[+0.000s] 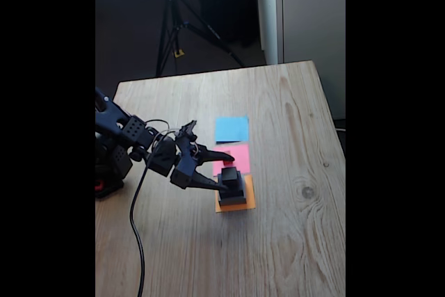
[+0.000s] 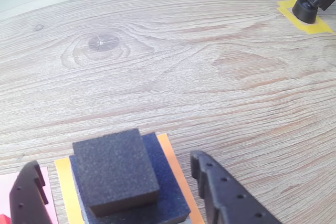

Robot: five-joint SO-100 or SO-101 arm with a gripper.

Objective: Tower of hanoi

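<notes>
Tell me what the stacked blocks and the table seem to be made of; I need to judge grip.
The top block and the block under it look like dark foam: matte, finely speckled, slightly rough. The table looks like pale wood or wood veneer, with visible grain and a knot.

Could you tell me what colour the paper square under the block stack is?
Orange paper square, clearest in the fixed view.

Dark grey block (image 2: 116,171), orange paper (image 2: 65,192)
</notes>
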